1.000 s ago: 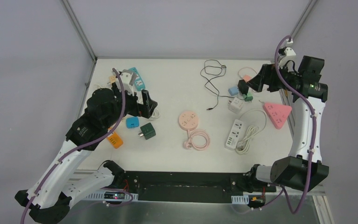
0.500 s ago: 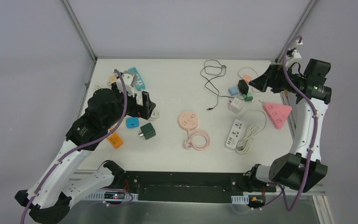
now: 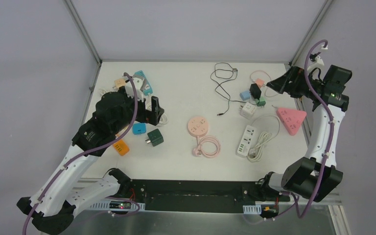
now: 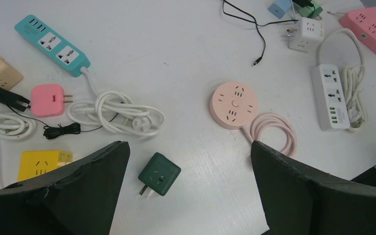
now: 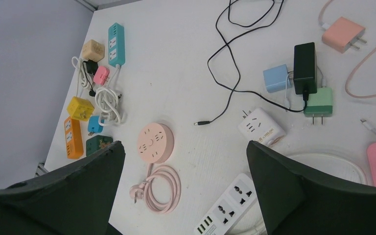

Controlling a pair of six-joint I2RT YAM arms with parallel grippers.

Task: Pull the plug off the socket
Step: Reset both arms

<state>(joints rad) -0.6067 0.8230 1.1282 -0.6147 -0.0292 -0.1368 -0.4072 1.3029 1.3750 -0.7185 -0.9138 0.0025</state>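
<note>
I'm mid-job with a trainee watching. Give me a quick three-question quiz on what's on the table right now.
1. True or false: the left gripper and the right gripper are both open and hold nothing.
2. The cable of the round pink socket is: A) coiled beside it; B) plugged into the white strip; C) held by a gripper.
3. Short answer: what colour is the block that the black adapter sits against?
Key: 1 true; 2 A; 3 green, the green adapter.
</note>
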